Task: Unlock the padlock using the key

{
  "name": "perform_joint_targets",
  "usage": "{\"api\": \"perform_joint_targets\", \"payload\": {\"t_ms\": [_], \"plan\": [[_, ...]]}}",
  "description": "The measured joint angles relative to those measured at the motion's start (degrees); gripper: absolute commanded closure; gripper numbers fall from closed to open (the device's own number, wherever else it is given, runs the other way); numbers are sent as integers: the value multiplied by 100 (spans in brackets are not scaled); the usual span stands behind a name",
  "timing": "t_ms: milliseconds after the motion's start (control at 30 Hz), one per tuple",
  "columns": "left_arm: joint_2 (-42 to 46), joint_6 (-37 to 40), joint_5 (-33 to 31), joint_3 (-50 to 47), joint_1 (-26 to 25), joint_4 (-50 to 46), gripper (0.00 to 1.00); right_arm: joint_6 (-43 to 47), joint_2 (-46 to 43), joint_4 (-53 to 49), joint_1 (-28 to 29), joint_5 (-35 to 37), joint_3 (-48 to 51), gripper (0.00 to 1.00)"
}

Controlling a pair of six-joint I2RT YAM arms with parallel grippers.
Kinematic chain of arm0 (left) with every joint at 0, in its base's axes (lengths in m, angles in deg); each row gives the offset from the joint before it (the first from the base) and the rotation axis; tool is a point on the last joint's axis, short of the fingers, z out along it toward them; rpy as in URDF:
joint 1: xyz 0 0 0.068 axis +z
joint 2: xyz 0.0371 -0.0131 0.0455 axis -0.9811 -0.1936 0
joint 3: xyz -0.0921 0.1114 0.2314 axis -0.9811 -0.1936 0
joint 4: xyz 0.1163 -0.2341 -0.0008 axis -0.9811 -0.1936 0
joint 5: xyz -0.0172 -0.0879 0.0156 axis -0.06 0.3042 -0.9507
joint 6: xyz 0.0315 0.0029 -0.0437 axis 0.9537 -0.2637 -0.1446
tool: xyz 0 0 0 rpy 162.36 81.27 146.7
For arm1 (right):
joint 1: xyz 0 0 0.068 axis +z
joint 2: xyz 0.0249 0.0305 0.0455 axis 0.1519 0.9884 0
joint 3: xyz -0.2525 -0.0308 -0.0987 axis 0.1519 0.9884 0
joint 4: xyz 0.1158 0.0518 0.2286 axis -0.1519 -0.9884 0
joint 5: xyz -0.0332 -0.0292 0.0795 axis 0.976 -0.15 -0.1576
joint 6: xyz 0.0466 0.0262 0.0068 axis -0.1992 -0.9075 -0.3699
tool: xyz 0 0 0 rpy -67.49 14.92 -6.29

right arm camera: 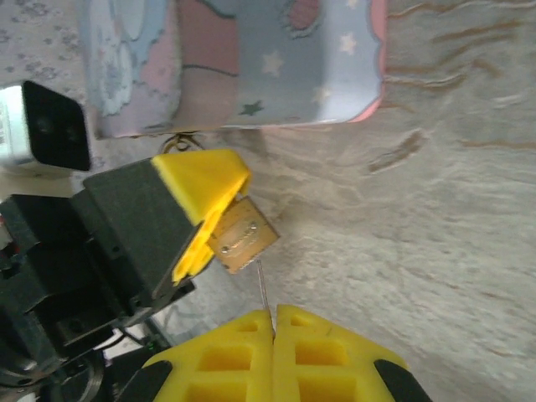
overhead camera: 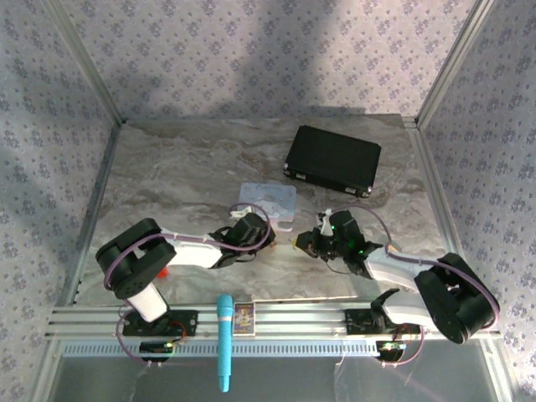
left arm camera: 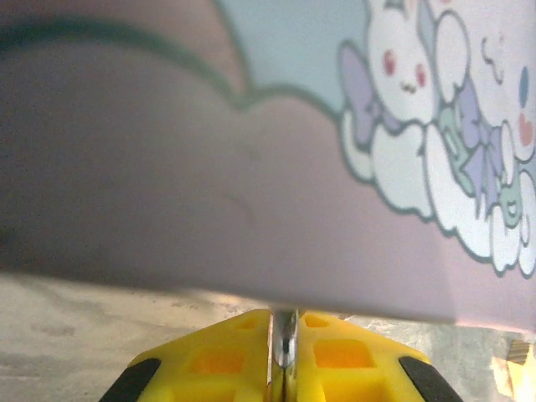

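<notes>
— Padlock [right arm camera: 241,236] position, please: where is it?
— It is just beside the pastel tin [right arm camera: 234,59], over the table [right arm camera: 435,209], between both arms. The left gripper [right arm camera: 211,222] is clamped on it. In the left wrist view a silver piece, perhaps the shackle, sits pinched between the yellow fingers [left arm camera: 377,343].
— Why is it held like that?
— I think so that the brass body is steady and its keyhole side faces the other arm.
— And the right gripper [right arm camera: 275,322]?
— Its jaws are pressed together on a thin metal blade. I judge it is the key [right arm camera: 261,289]. It points at the padlock, with its tip just beside it. Whether it has entered, I cannot tell.
— What comes next?
— Careful aligning, I would say. A small tilt could miss the slot.
</notes>
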Motion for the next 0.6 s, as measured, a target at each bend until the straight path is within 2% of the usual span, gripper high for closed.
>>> {"api": "perform_joint_targets", "payload": {"t_ms": [200,433,600], "plan": [[-48,-695,-33,-138,0,522,96,-431,704,848,-46,-452,4,100],[-142,-1045,-142,-166,0,903,99,-1117,1384,2090,-348,-1152,31,100],[-278,-1172,-264,-188,11,1272,100,-1167,1423,2159,-566,-1460,31,100]]}}
